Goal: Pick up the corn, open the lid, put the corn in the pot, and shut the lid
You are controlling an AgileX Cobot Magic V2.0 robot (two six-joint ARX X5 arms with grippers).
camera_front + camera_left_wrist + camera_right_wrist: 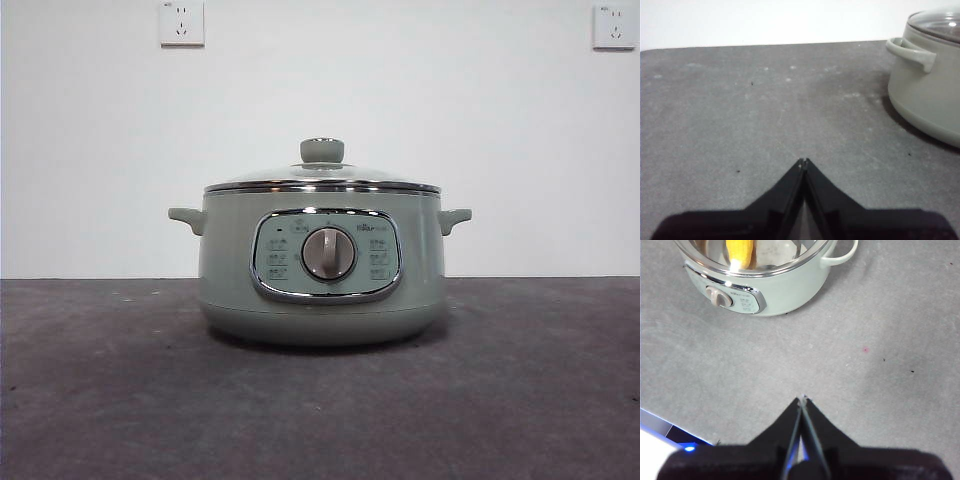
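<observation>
The sage-green pot (320,265) stands in the middle of the table, its dial facing the front camera. The glass lid (322,175) with its green knob rests shut on the pot's rim. In the right wrist view the yellow corn (739,254) shows through the lid (765,255), lying inside the pot (780,287). My left gripper (803,161) is shut and empty, low over the bare table beside the pot (925,90). My right gripper (802,399) is shut and empty too, higher up and well back from the pot.
The grey table top (120,400) stretches around the pot. A white wall with two sockets (181,22) stands behind. A blue-lit device edge (670,440) shows near the table's front in the right wrist view.
</observation>
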